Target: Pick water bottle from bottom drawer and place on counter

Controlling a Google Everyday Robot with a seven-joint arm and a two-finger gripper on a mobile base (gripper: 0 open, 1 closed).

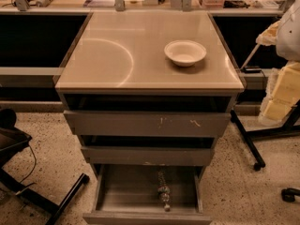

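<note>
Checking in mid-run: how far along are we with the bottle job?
Done: the bottom drawer stands open. In hand: nothing; the gripper is open at the right edge of the view and the water bottle lies inside the drawer. Left: grasp it, lift it and set it on the counter, where a white bowl sits.
</note>
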